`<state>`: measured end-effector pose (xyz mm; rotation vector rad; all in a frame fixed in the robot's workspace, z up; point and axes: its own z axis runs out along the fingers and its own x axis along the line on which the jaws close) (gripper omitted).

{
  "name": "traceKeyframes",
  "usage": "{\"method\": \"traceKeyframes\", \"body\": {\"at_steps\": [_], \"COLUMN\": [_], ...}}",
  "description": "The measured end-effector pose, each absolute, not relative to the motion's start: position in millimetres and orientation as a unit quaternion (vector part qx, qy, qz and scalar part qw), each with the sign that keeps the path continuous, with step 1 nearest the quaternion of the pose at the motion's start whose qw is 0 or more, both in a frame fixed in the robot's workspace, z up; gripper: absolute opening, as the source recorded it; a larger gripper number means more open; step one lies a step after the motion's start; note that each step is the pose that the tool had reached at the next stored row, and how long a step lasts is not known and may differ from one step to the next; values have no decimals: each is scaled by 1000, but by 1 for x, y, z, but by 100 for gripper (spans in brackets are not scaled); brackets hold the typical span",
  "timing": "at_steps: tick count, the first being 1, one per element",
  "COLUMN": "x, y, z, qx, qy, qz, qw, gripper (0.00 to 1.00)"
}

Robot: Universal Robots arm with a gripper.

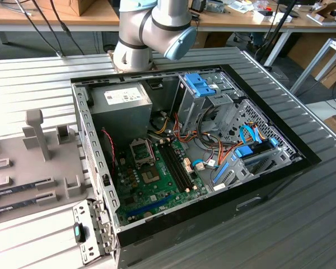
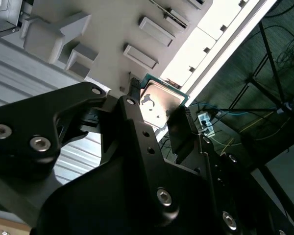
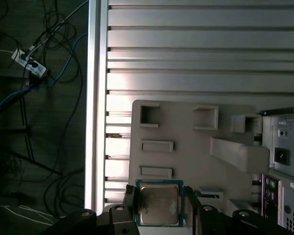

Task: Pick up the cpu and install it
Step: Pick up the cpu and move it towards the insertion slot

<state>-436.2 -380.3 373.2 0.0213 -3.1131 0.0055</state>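
Arm [image 1: 151,28] rises beside the open case [image 1: 269,185] in the exterior view, and a grey tray [image 1: 17,168] lies on the desk [image 1: 45,78] at that view's left. In the second wrist view, the tool [image 2: 159,111] pinches the cpu [image 2: 154,98] by two opposite edges. The first wrist view places that grip at an edge of the tray.

Raised blocks [image 3: 235,152] and the computer case [image 3: 284,161] stand near the gripper [image 3: 159,208]; the ribbed table [image 3: 201,49] beyond lies open.
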Motion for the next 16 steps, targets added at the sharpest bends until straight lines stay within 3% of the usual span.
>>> {"method": "traceKeyframes", "body": {"at_steps": [16], "x": [-436], "y": [-380], "z": [394], "qx": [7], "qy": [-1000], "qz": [2], "qw": [14], "gripper": [47]}}
